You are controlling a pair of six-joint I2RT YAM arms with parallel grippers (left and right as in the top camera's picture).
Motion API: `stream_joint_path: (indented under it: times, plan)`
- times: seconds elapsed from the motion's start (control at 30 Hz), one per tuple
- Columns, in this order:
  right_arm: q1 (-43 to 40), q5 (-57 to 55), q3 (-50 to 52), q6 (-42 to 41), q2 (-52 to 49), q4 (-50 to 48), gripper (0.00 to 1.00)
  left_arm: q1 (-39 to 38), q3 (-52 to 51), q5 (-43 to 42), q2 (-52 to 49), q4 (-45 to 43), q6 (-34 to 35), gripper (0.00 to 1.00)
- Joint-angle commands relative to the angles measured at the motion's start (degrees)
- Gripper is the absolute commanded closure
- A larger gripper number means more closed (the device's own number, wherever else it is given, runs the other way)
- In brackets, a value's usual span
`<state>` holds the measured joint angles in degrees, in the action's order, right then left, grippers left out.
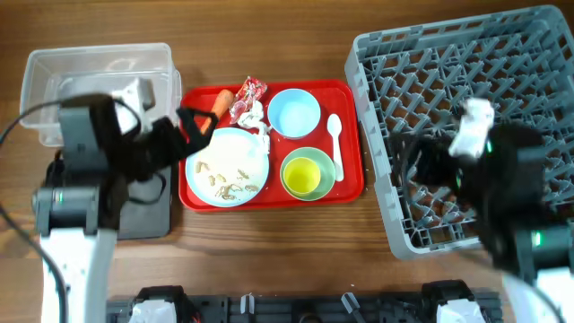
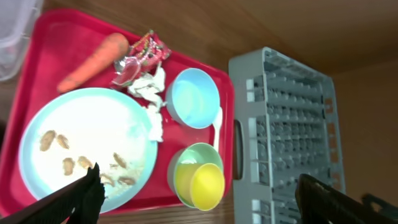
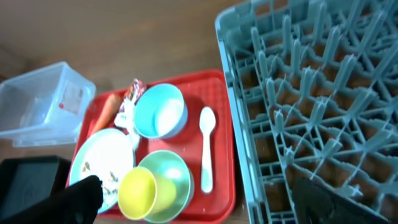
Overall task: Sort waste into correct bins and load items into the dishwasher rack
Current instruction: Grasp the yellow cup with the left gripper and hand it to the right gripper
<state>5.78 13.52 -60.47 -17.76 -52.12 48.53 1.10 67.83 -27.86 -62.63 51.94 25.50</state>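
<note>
On the red tray (image 1: 345, 184) lie a carrot (image 1: 220, 101), a red-and-white wrapper (image 1: 247, 92), white tissue (image 1: 257, 117), a round plate (image 1: 229, 161) with beige scraps (image 2: 68, 165), a light blue bowl (image 1: 294, 112), a white spoon (image 1: 334, 144) and a green bowl (image 1: 325, 170) holding the yellow-green cup (image 1: 301, 177). The grey rack (image 1: 466, 81) stands at the right. The clear tub (image 1: 99, 76) and black tray (image 1: 143, 215) are at the left. My left gripper (image 1: 193, 130) hangs open and empty over the plate's left edge. My right gripper (image 3: 208, 202) is open and empty above the rack's left part.
The red tray sits between the bins and the rack on a wooden table. The left arm's body covers part of the black tray. The rack's upright pegs stand below my right arm.
</note>
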Motion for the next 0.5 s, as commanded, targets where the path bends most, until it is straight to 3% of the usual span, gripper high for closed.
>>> stream_joint_path:
  times: [0.0, 0.33, 0.47]
  plan:
    - [-0.20, 1.09, -5.05, -0.22, -6.91, 3.85, 0.00, -0.59, 2.36, -7.32, -5.49, 0.81, -1.90, 0.00]
    - [-0.24, 1.31, -5.29, -0.48, -12.87, 4.68, 0.00, -13.00, 2.36, -11.41, -17.29, 0.72, 1.64, 0.00]
    - [-0.24, 0.81, -5.29, -1.92, -12.87, 5.09, 0.00, -21.57, 2.36, -1.97, -21.64, -3.93, -1.51, 0.17]
